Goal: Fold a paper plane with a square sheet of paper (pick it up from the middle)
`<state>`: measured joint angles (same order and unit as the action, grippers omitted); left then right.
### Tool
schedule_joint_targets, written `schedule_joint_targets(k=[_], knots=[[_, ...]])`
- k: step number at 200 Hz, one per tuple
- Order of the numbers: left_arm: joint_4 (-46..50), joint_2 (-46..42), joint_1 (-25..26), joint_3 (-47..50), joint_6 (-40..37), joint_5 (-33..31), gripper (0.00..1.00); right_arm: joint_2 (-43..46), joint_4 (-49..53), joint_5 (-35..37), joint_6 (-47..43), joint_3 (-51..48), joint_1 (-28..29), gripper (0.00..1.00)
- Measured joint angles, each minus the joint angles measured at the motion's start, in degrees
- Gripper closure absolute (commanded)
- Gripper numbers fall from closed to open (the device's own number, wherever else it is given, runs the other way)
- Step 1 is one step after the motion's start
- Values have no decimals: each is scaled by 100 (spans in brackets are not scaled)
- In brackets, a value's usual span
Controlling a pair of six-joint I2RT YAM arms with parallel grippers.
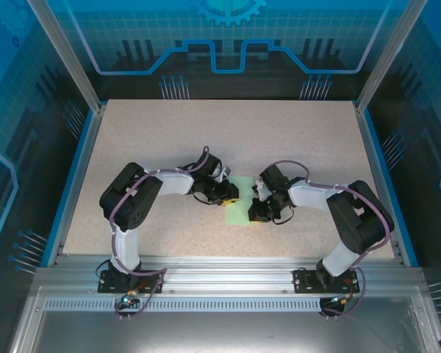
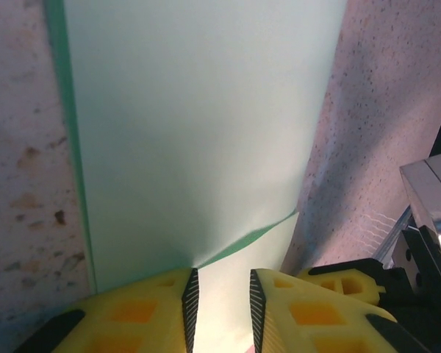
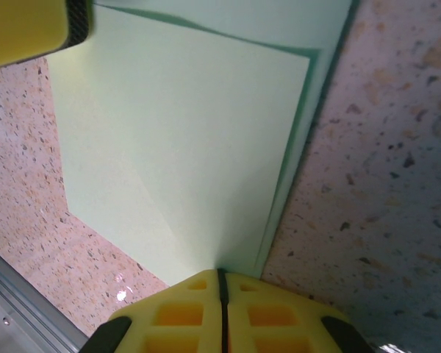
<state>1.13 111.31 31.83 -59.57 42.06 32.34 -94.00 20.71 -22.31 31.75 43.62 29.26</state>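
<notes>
The square sheet of paper (image 1: 239,212) lies pale mint-green on the speckled table between both grippers, with one layer folded over another. My left gripper (image 1: 231,195) is at its left edge. In the left wrist view the paper (image 2: 198,110) has a raised flap whose edge meets the left fingertip, and my left gripper (image 2: 220,283) stands open with paper showing in the gap. My right gripper (image 1: 261,213) sits at the sheet's near right edge. In the right wrist view the paper (image 3: 184,132) runs into my right gripper (image 3: 221,273), whose pads are pressed together on that edge.
The speckled table (image 1: 294,140) stretches behind the sheet, bounded by blue rails and a metal frame (image 1: 220,272) at the front. A yellow finger of the left gripper (image 3: 22,29) shows at the top left of the right wrist view.
</notes>
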Motion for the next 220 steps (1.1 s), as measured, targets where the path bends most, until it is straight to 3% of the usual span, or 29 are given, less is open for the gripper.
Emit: schedule_joint_targets(k=[71,113,166,220], knots=[[-142,-284,74,87,-44,116,71,0,24,20,0,13,0,90],[-138,116,107,13,-44,101,77,26,101,46,0,39,2,88],[-83,195,98,-74,-46,98,78,350,402,68,2,160,4,86],[4,201,98,-116,-72,90,78,-275,284,-175,22,894,219,87]])
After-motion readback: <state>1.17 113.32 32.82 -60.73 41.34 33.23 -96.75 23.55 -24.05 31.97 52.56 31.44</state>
